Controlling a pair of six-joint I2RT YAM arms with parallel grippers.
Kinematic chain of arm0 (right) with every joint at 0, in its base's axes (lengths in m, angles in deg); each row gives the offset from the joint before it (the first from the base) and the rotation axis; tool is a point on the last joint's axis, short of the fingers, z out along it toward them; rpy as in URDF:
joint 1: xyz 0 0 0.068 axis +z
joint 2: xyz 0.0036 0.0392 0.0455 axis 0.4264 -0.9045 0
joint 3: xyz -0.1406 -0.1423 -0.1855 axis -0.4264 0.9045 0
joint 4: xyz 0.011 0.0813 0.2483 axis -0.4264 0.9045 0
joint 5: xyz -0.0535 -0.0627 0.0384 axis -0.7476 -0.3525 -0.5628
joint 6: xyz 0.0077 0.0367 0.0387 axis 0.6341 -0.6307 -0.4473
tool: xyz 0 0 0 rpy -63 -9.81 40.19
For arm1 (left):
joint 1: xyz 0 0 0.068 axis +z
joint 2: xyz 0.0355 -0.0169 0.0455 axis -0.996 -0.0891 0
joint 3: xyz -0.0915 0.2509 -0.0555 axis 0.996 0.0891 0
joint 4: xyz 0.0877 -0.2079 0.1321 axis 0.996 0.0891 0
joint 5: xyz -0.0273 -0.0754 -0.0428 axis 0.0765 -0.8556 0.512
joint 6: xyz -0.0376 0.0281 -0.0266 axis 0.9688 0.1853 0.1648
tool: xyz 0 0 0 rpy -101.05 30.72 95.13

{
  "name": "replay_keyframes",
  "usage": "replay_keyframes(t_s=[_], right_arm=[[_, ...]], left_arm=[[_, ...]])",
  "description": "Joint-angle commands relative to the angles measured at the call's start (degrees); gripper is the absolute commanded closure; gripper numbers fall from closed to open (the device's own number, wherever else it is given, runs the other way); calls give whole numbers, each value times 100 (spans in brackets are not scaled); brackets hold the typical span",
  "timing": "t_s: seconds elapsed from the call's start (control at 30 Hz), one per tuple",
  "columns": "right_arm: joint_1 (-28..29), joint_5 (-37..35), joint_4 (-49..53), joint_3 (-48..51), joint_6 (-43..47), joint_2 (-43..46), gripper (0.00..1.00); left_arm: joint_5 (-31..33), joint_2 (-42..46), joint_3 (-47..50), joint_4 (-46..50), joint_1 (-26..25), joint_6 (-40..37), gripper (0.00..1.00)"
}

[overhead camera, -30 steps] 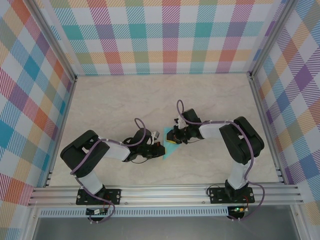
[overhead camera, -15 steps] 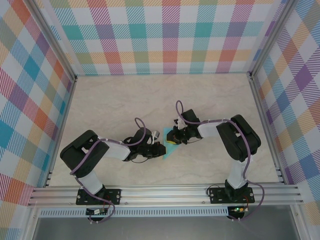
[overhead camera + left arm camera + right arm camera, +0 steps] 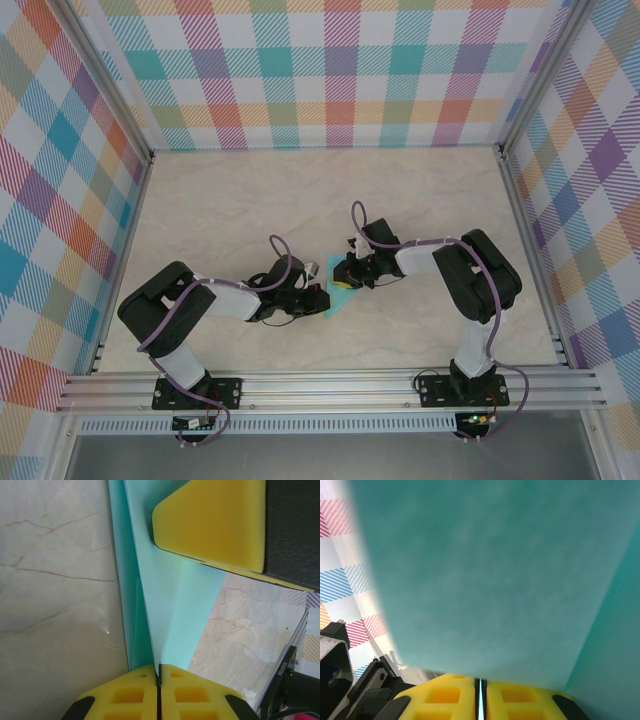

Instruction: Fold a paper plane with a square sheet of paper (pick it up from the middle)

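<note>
Turquoise paper (image 3: pixel 341 297), already folded to a narrow wedge, sits at the middle of the table (image 3: pixel 430 200) in the top view, between the 2 arms. The left gripper (image 3: pixel 318 300) meets its near-left end and the right gripper (image 3: pixel 348 279) its far end, and their heads hide much of the sheet. In the left wrist view, the paper (image 3: pixel 172 605) tapers to a point that runs into the seam of the left gripper (image 3: pixel 159 672), whose 2 yellow pads are pressed together on it. Layered edges show along its left side, and a yellow pad (image 3: pixel 210 520) of the right gripper covers the wide end. In the right wrist view, paper (image 3: pixel 490 570) spreads out from the right gripper (image 3: pixel 480 682), whose pads are closed to a hairline slit. They probably pinch the sheet's edge, though the close blur leaves that short of certain. I judge this a mid-fold step, with a crease being set along the dart's length. The next move calls for holding 1 end firm while the other pad presses the crease, without skewing or tearing the thin layers.
</note>
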Motion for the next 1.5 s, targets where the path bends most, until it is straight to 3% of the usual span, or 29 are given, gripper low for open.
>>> replay_keyframes(t_s=[0.0, 0.17, 0.4, 0.8, 1.17, 1.47], right_arm=[[-44, -253, 215, 60, 119, -128, 88], [-40, -267, 221, 133, 149, -114, 88], [-44, -253, 176, 221, 169, -122, 88], [-44, -296, 208, 264, 189, -128, 88], [-44, -373, 290, 252, 224, -162, 89], [-48, -370, 308, 224, 232, -165, 89]], left_arm=[[176, 124, -29, 575, -87, -123, 90], [293, 394, -88, 694, -149, -88, 81], [454, 585, -30, 734, -200, -13, 79], [393, 342, -39, 653, -280, 69, 98], [101, 38, 154, 501, -290, 359, 100], [388, 404, 148, 834, -326, 191, 88]])
